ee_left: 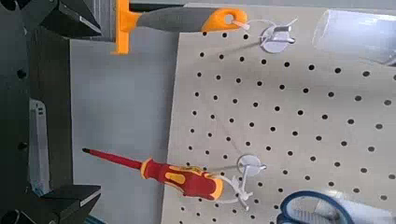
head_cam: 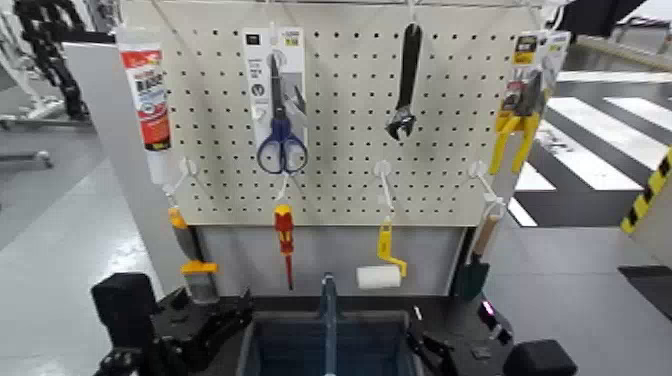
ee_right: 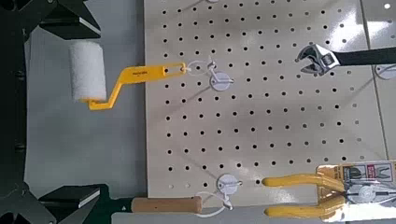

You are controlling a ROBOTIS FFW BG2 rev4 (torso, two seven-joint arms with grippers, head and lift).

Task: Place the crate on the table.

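Observation:
The dark blue crate point(head_cam: 325, 350) sits low in the middle of the head view, with its thin upright handle bar point(head_cam: 328, 305) at its centre. My left gripper point(head_cam: 205, 325) is close against the crate's left end and my right gripper point(head_cam: 450, 345) against its right end. In the left wrist view my left gripper point(ee_left: 73, 110) has its fingers wide apart with nothing between them. The right wrist view shows the same for my right gripper point(ee_right: 70, 107). A black tabletop point(head_cam: 440, 303) shows just behind the crate. I cannot tell if the crate rests on it.
A pale pegboard point(head_cam: 340, 110) stands right behind, hung with scissors point(head_cam: 280, 120), a wrench point(head_cam: 404, 85), yellow pliers point(head_cam: 520, 120), a red screwdriver point(head_cam: 285, 240), a paint roller point(head_cam: 380, 272) and a tube point(head_cam: 148, 100). Grey floor lies to both sides.

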